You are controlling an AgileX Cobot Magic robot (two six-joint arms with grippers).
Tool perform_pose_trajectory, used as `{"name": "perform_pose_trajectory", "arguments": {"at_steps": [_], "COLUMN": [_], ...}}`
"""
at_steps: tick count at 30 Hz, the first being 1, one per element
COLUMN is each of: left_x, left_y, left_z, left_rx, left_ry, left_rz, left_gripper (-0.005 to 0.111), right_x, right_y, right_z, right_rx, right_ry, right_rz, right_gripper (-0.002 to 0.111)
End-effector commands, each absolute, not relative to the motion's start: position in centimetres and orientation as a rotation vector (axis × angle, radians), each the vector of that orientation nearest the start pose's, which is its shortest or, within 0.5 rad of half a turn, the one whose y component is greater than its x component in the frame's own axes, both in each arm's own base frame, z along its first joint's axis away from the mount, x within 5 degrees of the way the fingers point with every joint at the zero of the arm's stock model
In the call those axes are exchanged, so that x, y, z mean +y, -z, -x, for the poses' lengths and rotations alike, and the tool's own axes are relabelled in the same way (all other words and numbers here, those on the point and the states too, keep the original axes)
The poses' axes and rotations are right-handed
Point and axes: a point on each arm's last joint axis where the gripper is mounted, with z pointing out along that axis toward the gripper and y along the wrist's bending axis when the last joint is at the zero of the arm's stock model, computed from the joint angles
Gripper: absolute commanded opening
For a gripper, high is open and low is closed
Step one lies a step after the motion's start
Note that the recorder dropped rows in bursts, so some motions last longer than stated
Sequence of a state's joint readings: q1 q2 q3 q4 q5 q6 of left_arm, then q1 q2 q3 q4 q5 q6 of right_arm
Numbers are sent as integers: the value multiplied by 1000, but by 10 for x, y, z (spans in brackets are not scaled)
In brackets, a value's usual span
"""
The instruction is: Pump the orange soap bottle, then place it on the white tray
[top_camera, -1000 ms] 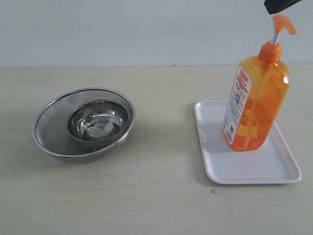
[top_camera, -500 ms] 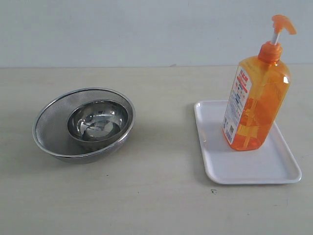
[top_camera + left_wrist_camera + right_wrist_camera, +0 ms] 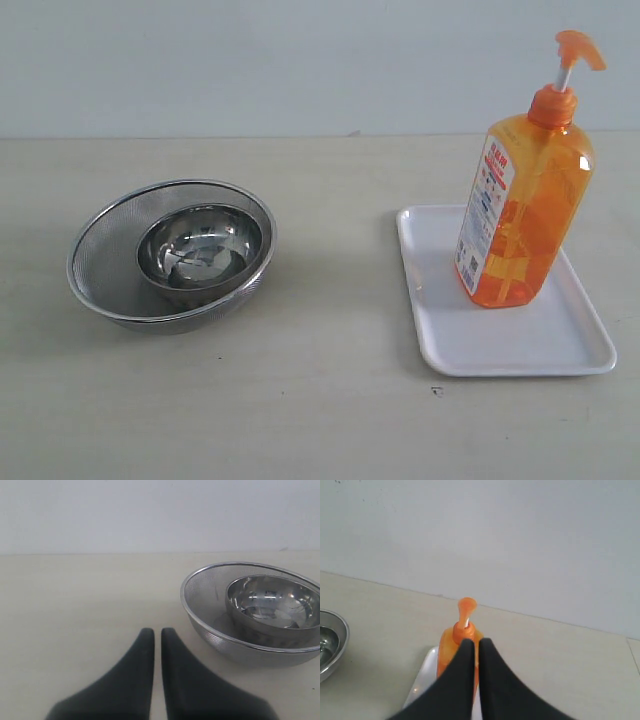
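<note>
The orange soap bottle [image 3: 525, 205] stands upright on the white tray [image 3: 505, 345] at the right of the table, its pump head [image 3: 578, 48] raised on the white stem. Neither arm shows in the exterior view. In the right wrist view my right gripper [image 3: 472, 642] is shut and empty, held above and in front of the orange soap bottle [image 3: 451, 645], with a strip of the white tray [image 3: 422, 677] below it. My left gripper [image 3: 154, 632] is shut and empty low over the bare table, beside the strainer.
A round steel bowl [image 3: 200, 245] sits inside a mesh strainer [image 3: 110, 240] at the left of the table; the same strainer [image 3: 210, 600] lies close to my left gripper. A pale wall runs behind the table.
A dark part of the right arm stood at the top right corner above the pump head one second ago; it has since left the exterior view. The bottle has not moved.
</note>
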State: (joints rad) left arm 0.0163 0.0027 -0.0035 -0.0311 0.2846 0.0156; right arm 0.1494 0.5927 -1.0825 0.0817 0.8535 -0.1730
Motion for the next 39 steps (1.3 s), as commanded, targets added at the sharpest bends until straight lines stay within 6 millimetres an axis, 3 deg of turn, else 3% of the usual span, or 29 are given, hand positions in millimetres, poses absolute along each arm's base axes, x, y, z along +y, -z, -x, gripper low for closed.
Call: {"name": "perform_pose_trajectory", "arguments": {"at_steps": [1,9,19,24,39], "left_x": [0,0,0,0,0], "left_y": [-188,-188,-188,-188,-188], "left_z": [-55,-55,-55,-55,-55], "left_rx": [1764,1764,1764,1764,1764], "left_ry": [11,11,11,11,11], "left_rz": [26,26,26,26,26], "left_gripper": [5,5,5,5,5], "right_x": [12,6,3,2,3], "right_y": [-426,-404,-378,-368,-368], "right_z": [-48,-9,14,18,18], "right_rx": [1760,1678,1661,1662,1659], "right_ry": [-75,-114,-122,-122,-130], "right_rz": [266,211,204,205,204], "right_gripper": [0,0,0,0,0]}}
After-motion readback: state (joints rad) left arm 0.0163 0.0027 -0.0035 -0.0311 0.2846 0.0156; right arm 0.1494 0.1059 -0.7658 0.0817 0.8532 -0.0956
